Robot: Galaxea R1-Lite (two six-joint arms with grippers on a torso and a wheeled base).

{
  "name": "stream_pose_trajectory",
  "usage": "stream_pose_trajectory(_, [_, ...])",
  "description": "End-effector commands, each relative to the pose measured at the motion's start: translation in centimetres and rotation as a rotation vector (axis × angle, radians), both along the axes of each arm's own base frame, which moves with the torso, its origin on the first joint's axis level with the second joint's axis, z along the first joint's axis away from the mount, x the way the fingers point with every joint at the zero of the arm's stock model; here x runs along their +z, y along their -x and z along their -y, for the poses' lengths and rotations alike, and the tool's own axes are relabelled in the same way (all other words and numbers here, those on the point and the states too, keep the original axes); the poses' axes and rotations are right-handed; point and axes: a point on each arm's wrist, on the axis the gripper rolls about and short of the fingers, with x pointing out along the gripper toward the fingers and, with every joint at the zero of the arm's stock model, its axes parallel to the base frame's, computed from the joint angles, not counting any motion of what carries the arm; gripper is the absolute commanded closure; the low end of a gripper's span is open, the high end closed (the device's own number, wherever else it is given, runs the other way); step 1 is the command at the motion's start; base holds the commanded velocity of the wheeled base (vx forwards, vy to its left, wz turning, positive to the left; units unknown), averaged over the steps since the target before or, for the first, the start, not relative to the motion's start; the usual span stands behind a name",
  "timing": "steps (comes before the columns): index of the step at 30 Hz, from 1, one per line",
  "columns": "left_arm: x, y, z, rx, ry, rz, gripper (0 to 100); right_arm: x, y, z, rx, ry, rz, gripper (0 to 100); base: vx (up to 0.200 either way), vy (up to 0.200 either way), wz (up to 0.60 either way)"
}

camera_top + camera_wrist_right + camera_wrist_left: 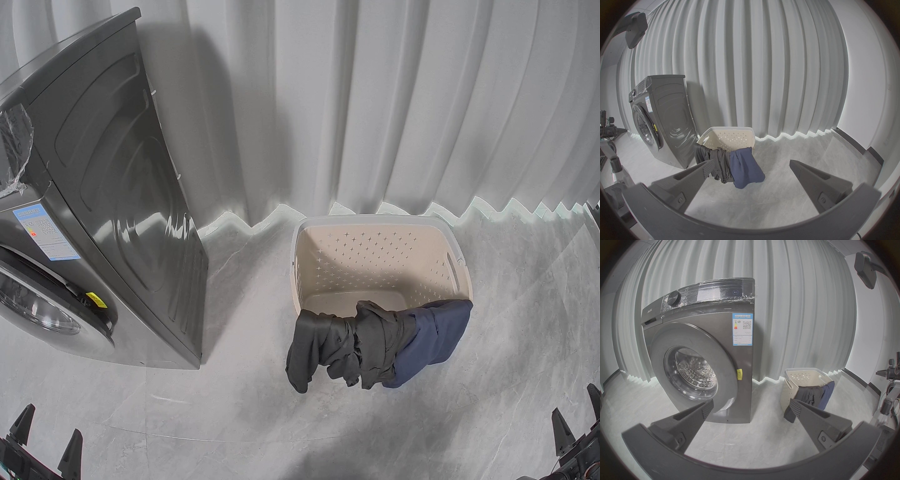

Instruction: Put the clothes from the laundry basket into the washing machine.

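clothes [369, 344] drape over the laundry basket [375, 220] rim; left tool [50, 422] and right tool [574, 401] hover low, spread wide, empty.

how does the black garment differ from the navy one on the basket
Colour: the black garment is charcoal, the navy garment dark blue. Shape: the black garment is bunched into twisted folds; the navy garment hangs flatter. Place: the black garment sits toward the washing machine, the navy garment at the other corner. Both drape over the front rim of the laundry basket.
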Motion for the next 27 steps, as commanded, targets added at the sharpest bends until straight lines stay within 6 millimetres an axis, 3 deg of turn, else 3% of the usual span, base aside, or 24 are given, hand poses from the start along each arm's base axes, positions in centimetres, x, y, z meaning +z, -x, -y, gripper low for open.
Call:
stream_pose_trajectory(1, [-0.48,0.02,0.00,0.000,0.001,0.003,0,-0.48,0.00,0.00,0.001,0.000,0.000,0,-0.200,0.000,0.00])
stream_pose_trajectory(11, [-0.50,0.02,0.00,0.000,0.000,0.001,0,-0.48,0.00,0.00,0.001,0.000,0.000,0,-0.200,0.000,0.00])
stream_pose_trajectory(20, [-0.44,0.03,0.00,0.000,0.000,0.004,0,-0.48,0.00,0.00,0.001,0.000,0.000,0,0.000,0.000,0.00])
stream_pose_trajectory(27, [-0.50,0.02,0.00,0.000,0.000,0.001,0,-0.48,0.00,0.00,0.001,0.000,0.000,0,0.000,0.200,0.00])
